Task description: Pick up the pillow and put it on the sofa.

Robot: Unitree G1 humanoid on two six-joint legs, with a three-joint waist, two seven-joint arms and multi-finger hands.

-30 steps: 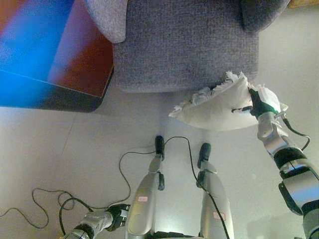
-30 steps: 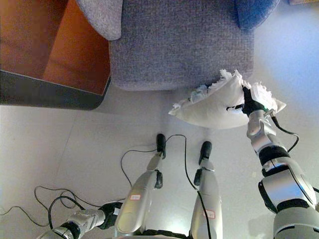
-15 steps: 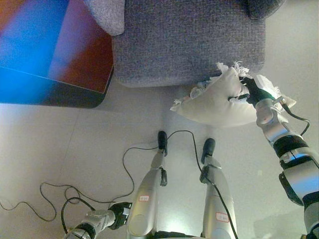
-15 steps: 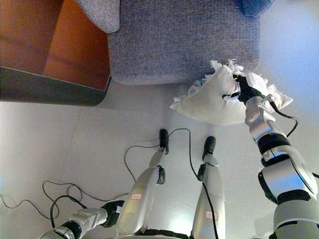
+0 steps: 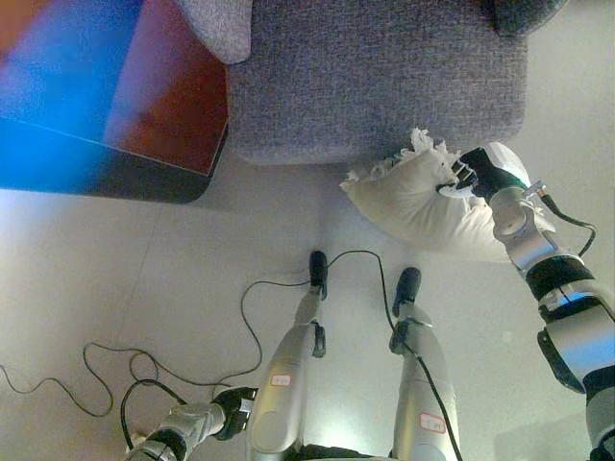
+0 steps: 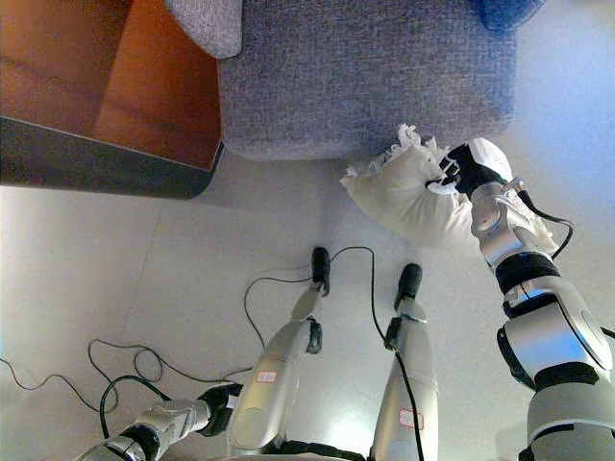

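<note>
My right hand [image 5: 485,175] has its fingers [image 5: 452,182] curled into the upper edge of the white fringed pillow [image 5: 423,200], pinching a fold of cover and stuffing. The pillow still rests on the pale floor [image 5: 144,269], just in front of the grey sofa's [image 5: 375,77] front edge, its fringe [image 5: 420,144] at the top overlapping the seat front in my view (whether it touches the fabric I cannot tell). It slumps to the lower left of the hand, so I judge it light, soft and floppy: it gives wherever I squeeze, and a pinch near one edge would let the rest swing once lifted. The cloth looks matte, not slippery, so I expect the hold to last, though a grip closer to the middle would carry it flatter. Nothing here is fragile.

Outward from there, the sofa seat fills the top of both views, with a grey padded arm [image 5: 216,14] at its upper left corner. Left of the sofa stands a reddish-brown wooden table [image 6: 106,77] with a dark edge.

My left hand [image 6: 216,408] hangs low at the bottom left, well apart from everything, fingers spread open, holding nothing as far as I can make out.

By my reckoning the pillow needs to go up and forward over the seat before I let go.
</note>
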